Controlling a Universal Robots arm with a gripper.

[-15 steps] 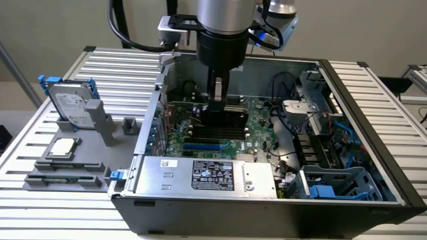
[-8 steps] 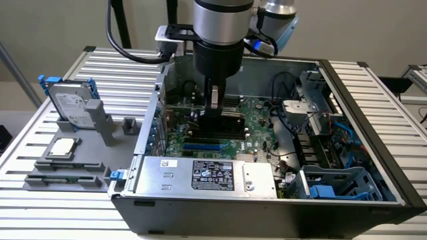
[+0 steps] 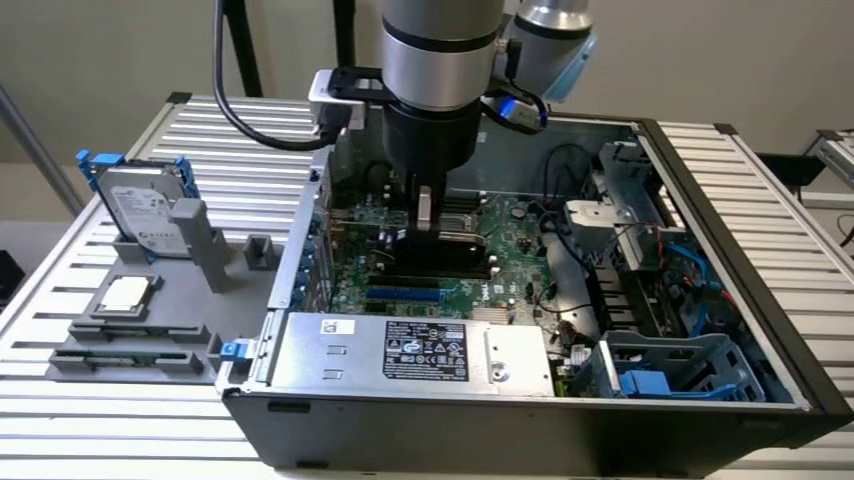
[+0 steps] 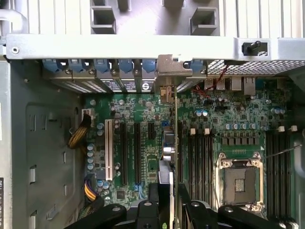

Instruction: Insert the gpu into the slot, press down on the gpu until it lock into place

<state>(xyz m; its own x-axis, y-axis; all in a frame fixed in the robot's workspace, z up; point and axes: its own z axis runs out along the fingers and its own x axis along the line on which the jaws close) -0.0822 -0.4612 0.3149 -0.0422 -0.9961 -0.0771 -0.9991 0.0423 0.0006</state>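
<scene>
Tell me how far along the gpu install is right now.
Done: the gpu is inside the case, upright over the motherboard, its bracket lined up at the rear panel. In hand: the gripper is shut on its top edge. Left: the blue slot shows bare in the exterior view, so seating and the press to lock look undone.

Exterior high, oblique; wrist close, straight down; motherboard [image 3: 521,225] [image 4: 238,112] shared

Small flat gpu card [image 3: 447,258]: glossy black shroud, thin silver metal bracket [image 4: 172,67]; long narrow slot [image 3: 404,296]: smooth bright-blue plastic; my gripper [image 4: 165,199]: matt black; computer case [image 4: 43,143]: grey sheet metal.
</scene>
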